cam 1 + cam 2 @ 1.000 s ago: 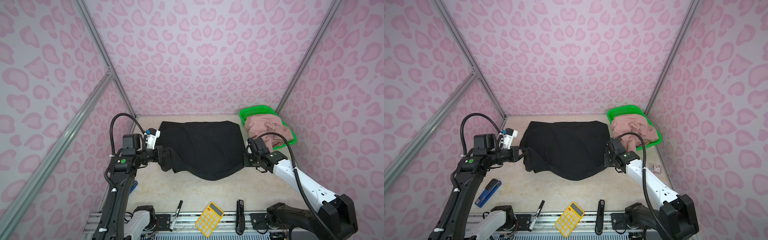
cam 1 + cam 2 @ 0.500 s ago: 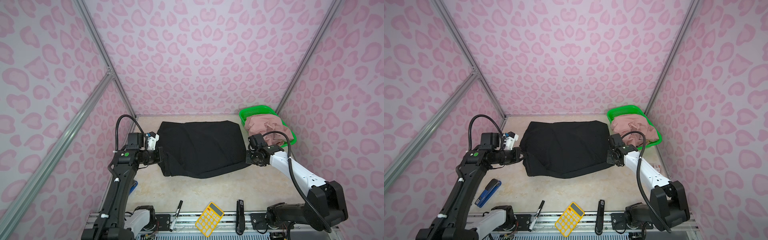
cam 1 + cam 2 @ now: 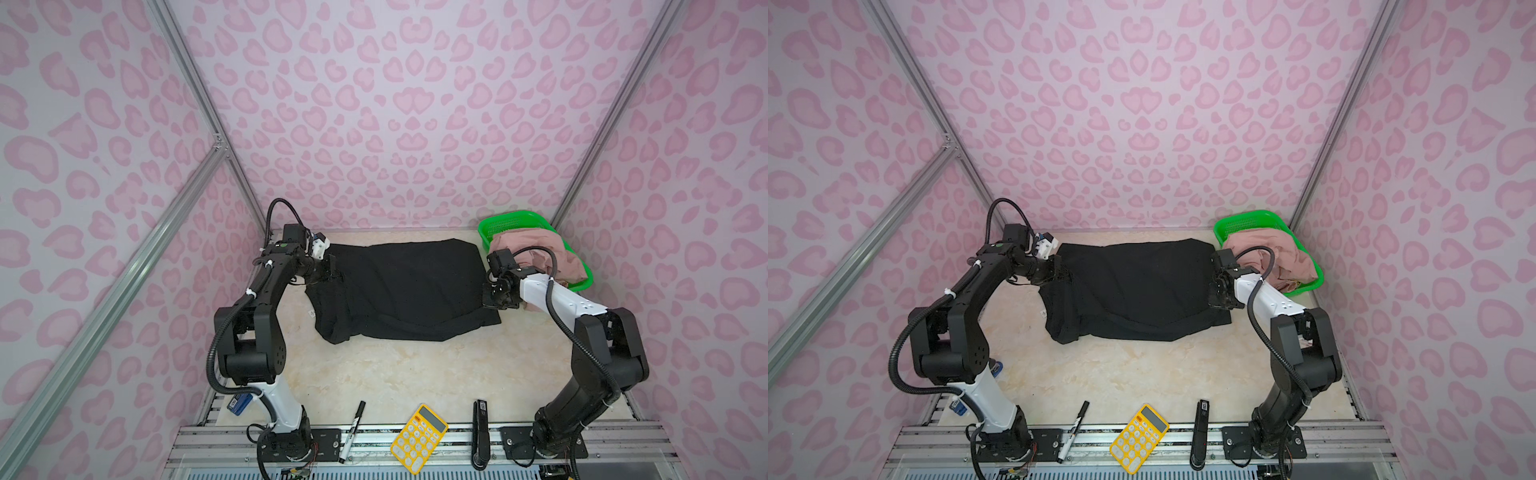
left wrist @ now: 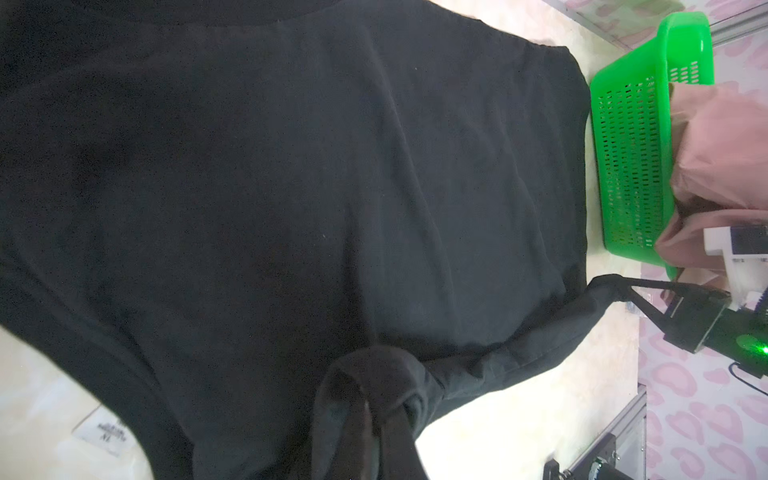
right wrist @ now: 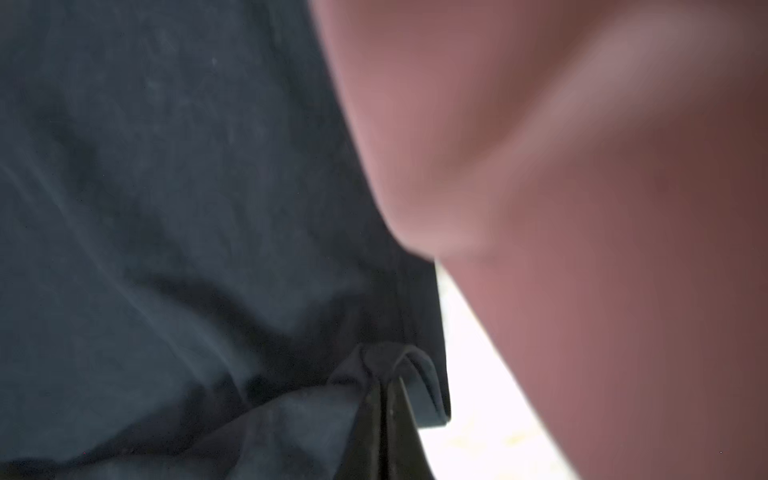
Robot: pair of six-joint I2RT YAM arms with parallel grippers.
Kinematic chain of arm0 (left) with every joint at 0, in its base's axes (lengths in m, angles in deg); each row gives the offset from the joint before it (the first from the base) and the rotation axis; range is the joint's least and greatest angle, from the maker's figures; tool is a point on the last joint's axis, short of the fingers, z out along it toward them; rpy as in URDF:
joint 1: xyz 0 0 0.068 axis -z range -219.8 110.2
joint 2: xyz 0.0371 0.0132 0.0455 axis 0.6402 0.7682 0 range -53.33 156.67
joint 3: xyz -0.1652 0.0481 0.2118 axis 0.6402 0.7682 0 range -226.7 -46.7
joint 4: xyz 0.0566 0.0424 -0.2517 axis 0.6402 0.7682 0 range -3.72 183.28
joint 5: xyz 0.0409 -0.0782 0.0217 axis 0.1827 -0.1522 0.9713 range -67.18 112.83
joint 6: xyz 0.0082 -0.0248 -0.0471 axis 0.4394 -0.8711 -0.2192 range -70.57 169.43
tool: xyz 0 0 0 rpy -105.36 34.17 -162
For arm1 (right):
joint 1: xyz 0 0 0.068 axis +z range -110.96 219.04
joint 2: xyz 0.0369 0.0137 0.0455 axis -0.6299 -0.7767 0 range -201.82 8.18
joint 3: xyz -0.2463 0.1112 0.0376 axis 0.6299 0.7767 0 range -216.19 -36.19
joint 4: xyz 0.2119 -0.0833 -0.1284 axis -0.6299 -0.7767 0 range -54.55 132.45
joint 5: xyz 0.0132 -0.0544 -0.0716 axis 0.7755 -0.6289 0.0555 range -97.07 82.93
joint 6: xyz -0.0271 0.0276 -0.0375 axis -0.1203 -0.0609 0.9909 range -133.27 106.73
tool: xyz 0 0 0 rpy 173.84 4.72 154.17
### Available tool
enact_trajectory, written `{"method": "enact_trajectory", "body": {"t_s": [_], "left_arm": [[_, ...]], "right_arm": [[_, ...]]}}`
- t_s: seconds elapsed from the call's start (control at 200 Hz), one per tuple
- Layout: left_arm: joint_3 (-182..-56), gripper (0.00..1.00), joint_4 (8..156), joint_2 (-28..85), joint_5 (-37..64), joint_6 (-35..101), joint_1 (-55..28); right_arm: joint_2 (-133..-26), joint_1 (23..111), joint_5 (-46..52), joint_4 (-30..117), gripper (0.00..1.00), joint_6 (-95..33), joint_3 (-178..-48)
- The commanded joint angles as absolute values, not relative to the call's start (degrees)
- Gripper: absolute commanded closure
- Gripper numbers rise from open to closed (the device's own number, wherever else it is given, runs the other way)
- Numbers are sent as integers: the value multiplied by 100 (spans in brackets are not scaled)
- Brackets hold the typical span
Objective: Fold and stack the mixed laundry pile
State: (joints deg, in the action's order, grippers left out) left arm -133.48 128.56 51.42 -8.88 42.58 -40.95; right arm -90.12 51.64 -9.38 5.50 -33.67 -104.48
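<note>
- Black garment (image 3: 399,286) lies spread across the far middle of the table (image 3: 395,374). Its near edge is rumpled, and a white label (image 3: 310,313) sticks out at its left side.
- Left gripper (image 3: 331,271) is clenched on a bunch of cloth at the garment's left edge.
- The right gripper (image 3: 489,296) is clenched on the garment's right edge, and its wrist view shows a fold pinched between the fingers.
- Pink shorts (image 3: 540,253) are heaped in the green basket (image 3: 498,222) at the far right corner. They spill over its rim just beside the right gripper, and a black cable (image 3: 550,266) loops over them.
- A marker (image 3: 351,430), a yellow calculator (image 3: 419,438) and a slim black tool (image 3: 480,432) lie along the near edge, well apart from the garment.
- A blue object (image 3: 239,404) is half hidden behind the left arm.
- In the right wrist view the shorts are only a pink blur (image 5: 582,208) filling much of the frame.
</note>
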Motion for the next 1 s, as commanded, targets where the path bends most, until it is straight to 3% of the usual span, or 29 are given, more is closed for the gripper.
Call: {"method": "enact_trajectory", "body": {"t_s": [0.0,0.065,0.095,0.17,0.22,0.38,0.475,0.66,0.995], "left_arm": [[-13740,97,12608,5382,-936,4396,-4028],[-13977,95,12647,5580,-684,4337,-4009],[-14074,87,12686,5683,-548,4308,-4005],[-14205,57,12775,5858,-82,4215,-3993],[-14143,44,12758,5850,136,4221,-3992],[-13508,24,12478,5188,1351,3984,-4005],[-13209,23,12734,4772,1892,3693,-4082],[-11417,28,12454,3776,1854,3037,-4116],[-10210,41,11764,3603,1863,2622,-4226]], "right_arm": [[-9240,5103,-1228,643,100,-3289,-10601],[-9373,5042,-1226,641,100,-3296,-10700],[-9434,5019,-1234,648,100,-3296,-10736],[-9582,5011,-1257,646,100,-3256,-10829],[-9660,5010,-1289,602,100,-3227,-10901],[-9532,5017,-1387,421,76,-3034,-10980],[-9263,5067,-1455,229,66,-2922,-10962],[-8499,5299,-1418,118,50,-2948,-10331],[-8206,5705,-1772,391,47,-3218,-9452]]}}
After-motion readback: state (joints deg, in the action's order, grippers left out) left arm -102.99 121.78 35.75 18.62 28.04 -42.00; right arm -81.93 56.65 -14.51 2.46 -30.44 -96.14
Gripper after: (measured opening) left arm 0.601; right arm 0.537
